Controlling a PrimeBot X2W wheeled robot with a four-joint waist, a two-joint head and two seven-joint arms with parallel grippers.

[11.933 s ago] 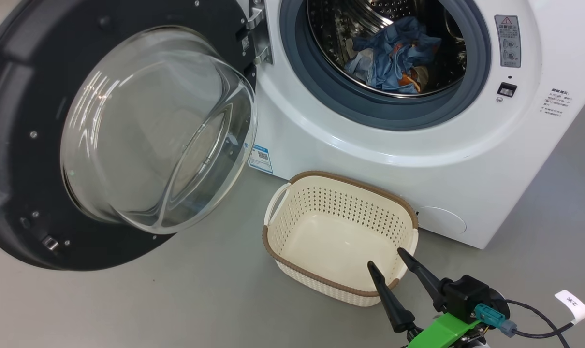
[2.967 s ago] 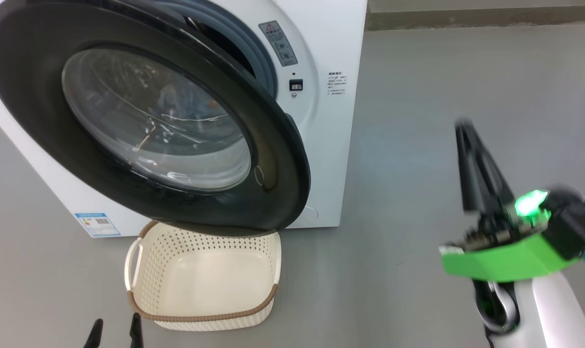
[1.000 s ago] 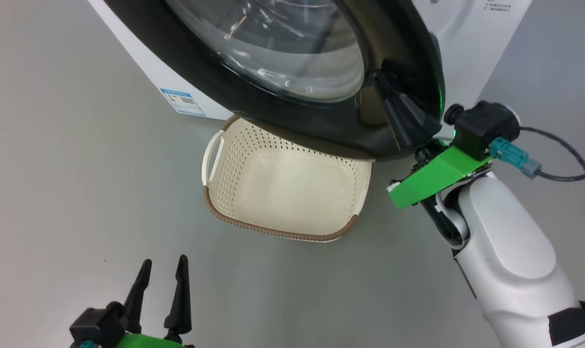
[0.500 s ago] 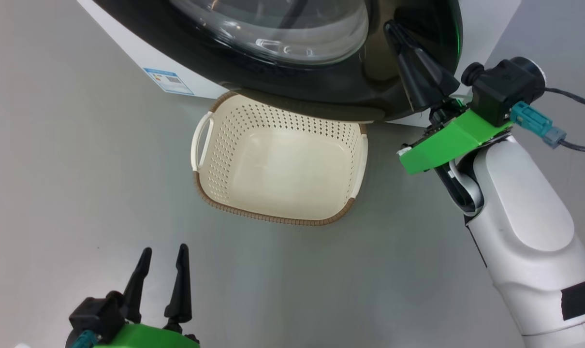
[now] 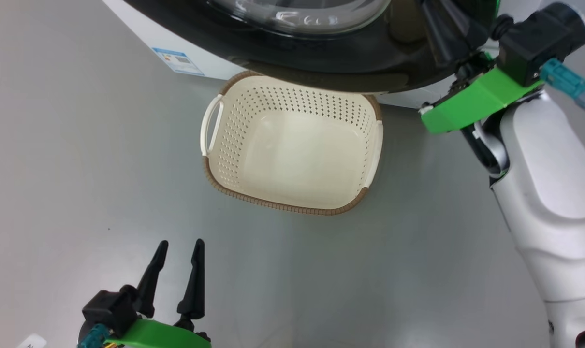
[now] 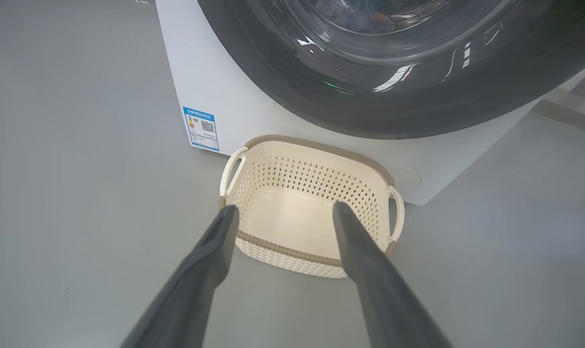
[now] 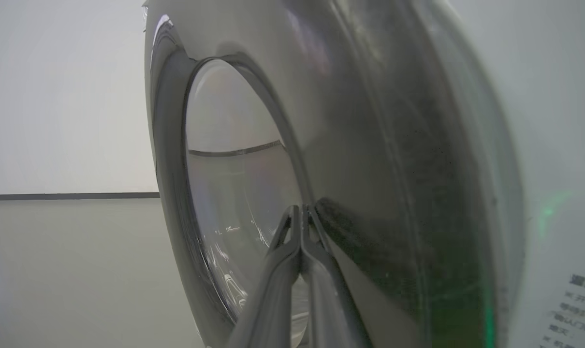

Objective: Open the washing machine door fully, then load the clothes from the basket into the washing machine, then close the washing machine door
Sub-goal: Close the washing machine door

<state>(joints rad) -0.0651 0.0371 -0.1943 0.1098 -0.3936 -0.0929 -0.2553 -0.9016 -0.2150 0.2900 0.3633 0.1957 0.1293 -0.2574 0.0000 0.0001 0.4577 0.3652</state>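
The washing machine door (image 5: 350, 63) hangs over the far rim of the basket (image 5: 283, 207), close to the white washing machine (image 5: 142, 34). My right gripper (image 7: 301, 209) is shut on nothing, its tips pressed on the door's glossy black rim (image 7: 370, 145) beside the glass window (image 7: 234, 169); its fingers (image 5: 445, 34) show dark against the door. The basket (image 6: 316, 145) is empty. Bluish clothes (image 6: 365, 12) with an orange patch show dimly through the glass. My left gripper (image 5: 180, 243) stands open low over the floor, short of the basket in the head view, though its tips overlap the basket in its wrist view (image 6: 286, 208).
Grey floor surrounds the basket on the left, front and right. My white right forearm (image 5: 553, 193) rises along the right side. A blue label (image 6: 201, 128) marks the machine's lower corner. A dark baseboard (image 7: 70, 196) runs along the far wall.
The head view has shifted. My shut right gripper has stayed against the door's rim and gone farther up the picture with the door. The left gripper is still open.
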